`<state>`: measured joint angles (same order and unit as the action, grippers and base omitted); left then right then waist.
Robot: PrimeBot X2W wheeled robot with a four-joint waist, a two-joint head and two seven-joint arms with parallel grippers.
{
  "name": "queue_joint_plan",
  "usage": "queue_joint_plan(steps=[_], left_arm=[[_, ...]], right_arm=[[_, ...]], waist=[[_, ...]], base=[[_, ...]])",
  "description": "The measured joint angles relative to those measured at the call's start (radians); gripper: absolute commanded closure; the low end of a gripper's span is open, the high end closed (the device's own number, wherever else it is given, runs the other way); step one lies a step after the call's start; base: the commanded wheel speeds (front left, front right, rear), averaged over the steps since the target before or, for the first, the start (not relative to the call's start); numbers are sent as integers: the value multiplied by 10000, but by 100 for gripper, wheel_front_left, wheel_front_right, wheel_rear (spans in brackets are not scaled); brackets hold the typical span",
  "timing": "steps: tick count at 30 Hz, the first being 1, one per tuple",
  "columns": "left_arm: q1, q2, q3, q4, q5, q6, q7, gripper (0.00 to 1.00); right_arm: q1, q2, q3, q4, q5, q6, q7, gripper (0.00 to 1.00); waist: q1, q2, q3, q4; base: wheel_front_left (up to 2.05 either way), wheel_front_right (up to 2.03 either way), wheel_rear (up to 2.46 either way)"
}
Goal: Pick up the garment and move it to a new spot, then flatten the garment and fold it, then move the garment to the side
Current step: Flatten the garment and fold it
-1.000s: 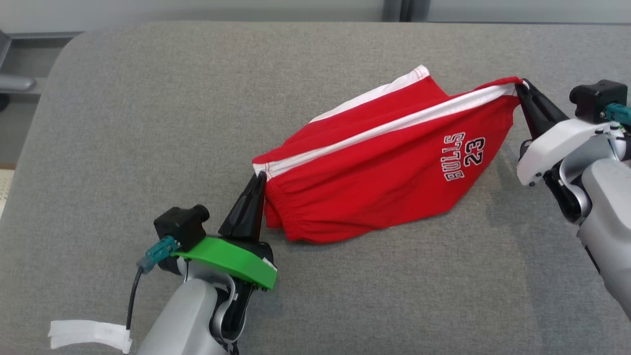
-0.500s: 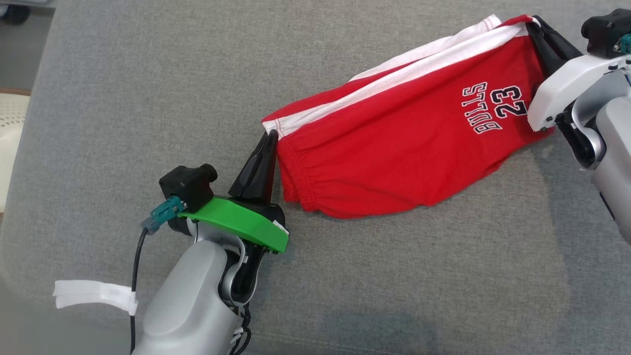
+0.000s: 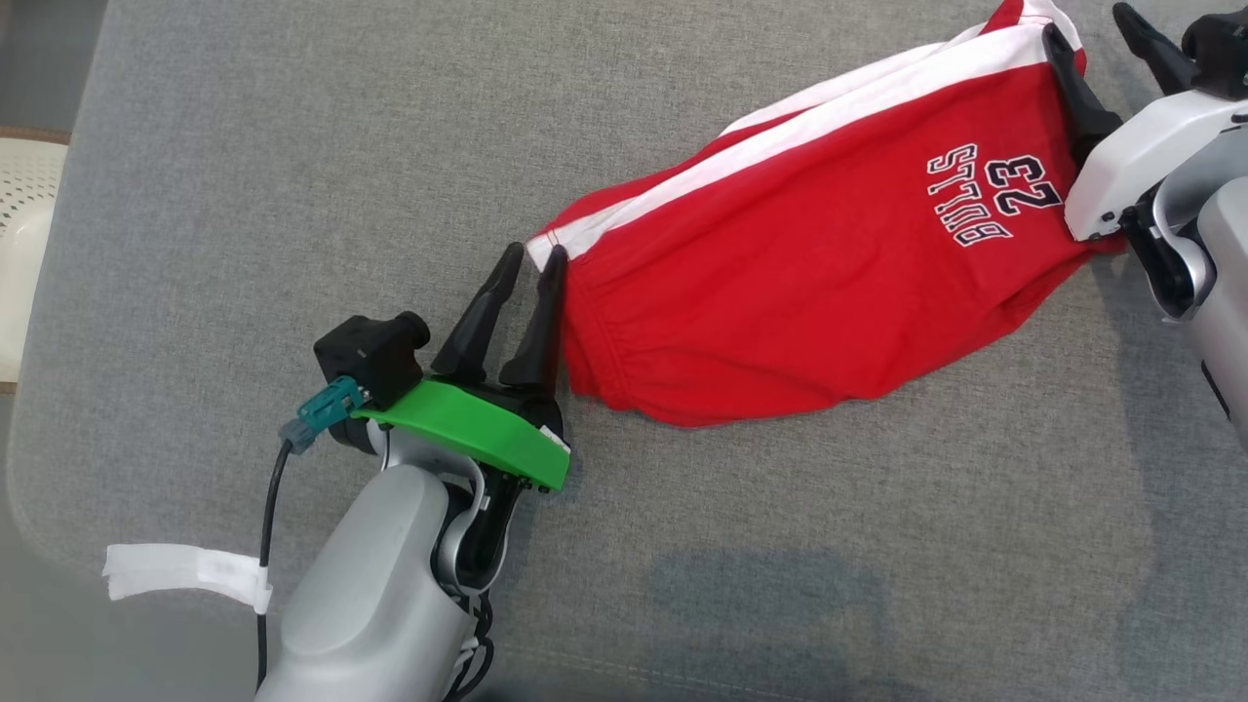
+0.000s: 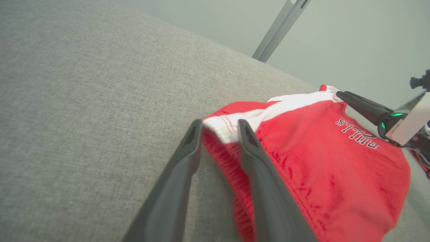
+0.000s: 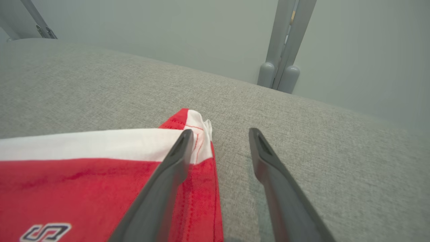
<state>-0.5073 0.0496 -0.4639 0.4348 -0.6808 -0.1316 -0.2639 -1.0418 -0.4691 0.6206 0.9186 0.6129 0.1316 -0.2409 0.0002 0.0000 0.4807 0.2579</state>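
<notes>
The garment [image 3: 809, 292] is a pair of red shorts with a white side stripe and a "BULLS 23" print. It lies stretched out on the grey cushioned surface [image 3: 292, 146]. My left gripper [image 3: 534, 252] stands open at the waistband corner, and the white corner [image 4: 223, 126] sits loosely between the fingers of this left gripper [image 4: 219, 123]. At the leg hem corner my right gripper [image 3: 1085, 21] is open too. In the right wrist view the hem corner [image 5: 198, 122] lies beside the left finger of the right gripper [image 5: 221, 131], with bare cushion between the jaws.
A pale perforated object [image 3: 24, 234] sits off the surface's left edge. White tape [image 3: 185, 575] hangs from my left arm's cable. Beyond the far edge stand a grey post [image 5: 282, 50] and a wall. Bare cushion spreads left of and in front of the shorts.
Both grippers have gone from shut on the garment's two corners to open, letting it go. The head camera has tilted, shifting the whole picture up and to the right.
</notes>
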Motion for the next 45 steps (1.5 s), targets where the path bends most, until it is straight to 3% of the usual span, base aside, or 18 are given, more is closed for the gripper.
queue_joint_plan(steps=[6, 18, 26, 34, 35, 36, 37, 45], left_arm=[[45, -4, 297, -125, 562, 0, 2, 0], [813, 0, 1041, -594, 1434, 0, 0, 0], [978, 0, 1011, -629, 1603, 0, 0, 0], [1043, 0, 924, -633, 1628, 0, 0, 0], [1059, 0, 932, -665, 1630, 0, 0, 0], [1069, 0, 928, -683, 1630, 0, 0, 0], [1071, 0, 918, -688, 1630, 0, 0, 0], [1234, 4, 982, -665, 1768, 0, 0, 0]], right_arm=[[197, 109, -226, -88, 192, -2, -178, 0], [2354, 497, -1166, -1402, 171, -2, -207, 0], [2726, 909, -2303, -1058, -736, -2, -213, 0], [2604, 1484, -2656, 6, -1124, -10, -249, 0], [2578, 1505, -2677, 125, -1124, -10, -251, 30], [2568, 1549, -2667, 282, -1122, -10, -253, 72], [2559, 1595, -2650, 397, -1095, -10, -253, 100], [2581, 1730, -3018, 671, -648, 2, -247, 100]], waist=[[0, 0, -158, -92], [-1, 0, -624, -325], [-1, 0, -715, -293], [-2, 0, -834, -157], [-2, 0, -855, -143], [-2, 0, -878, -131], [-2, 0, -899, -119], [-2, 0, -1124, -196]], base=[[0, 0, 0], [0, 0, 0], [0, 0, 0], [0, 0, 0], [0, 0, 0], [0, 0, 0], [0, 0, 0], [0, 0, 0]])
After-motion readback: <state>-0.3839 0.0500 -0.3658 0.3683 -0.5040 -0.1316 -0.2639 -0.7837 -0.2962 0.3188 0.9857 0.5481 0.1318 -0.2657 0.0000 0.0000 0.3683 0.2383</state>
